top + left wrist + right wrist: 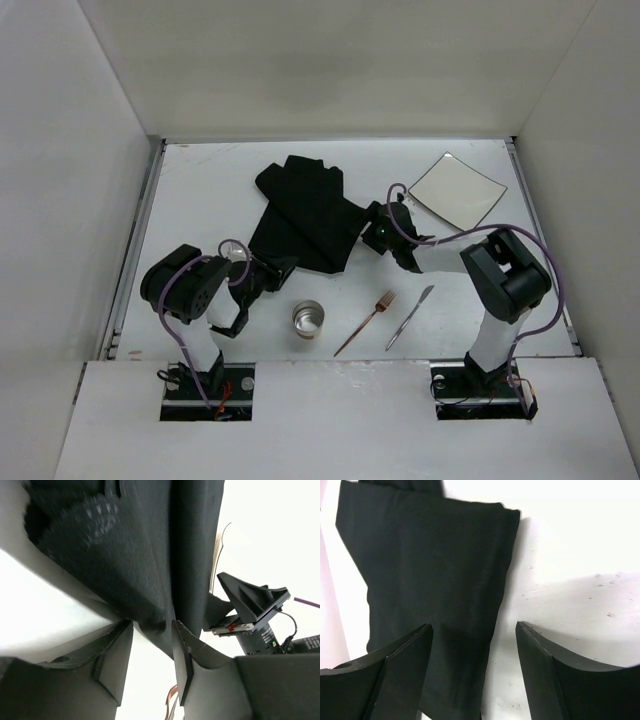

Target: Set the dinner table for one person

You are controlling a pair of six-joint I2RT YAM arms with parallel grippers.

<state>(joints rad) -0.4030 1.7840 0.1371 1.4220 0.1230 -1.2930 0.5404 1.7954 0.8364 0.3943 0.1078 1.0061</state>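
The black cloth mat [303,212] lies crumpled and folded on the white dinner table [200,190]. My left gripper [277,270] is open at the mat's near-left corner; in the left wrist view [151,628] that corner of the mat [150,555] hangs between the fingertips. My right gripper [374,232] is open at the mat's right edge; in the right wrist view [475,630] the jaws straddle the edge of the mat [430,565]. A white square plate [457,188] sits at the back right. A metal cup [309,320], a copper fork [367,322] and a knife [410,317] lie near the front.
White walls [70,200] enclose the table on three sides. The right arm's wrist [252,607] shows beyond the mat in the left wrist view. The copper fork [173,695] shows low between the left fingers.
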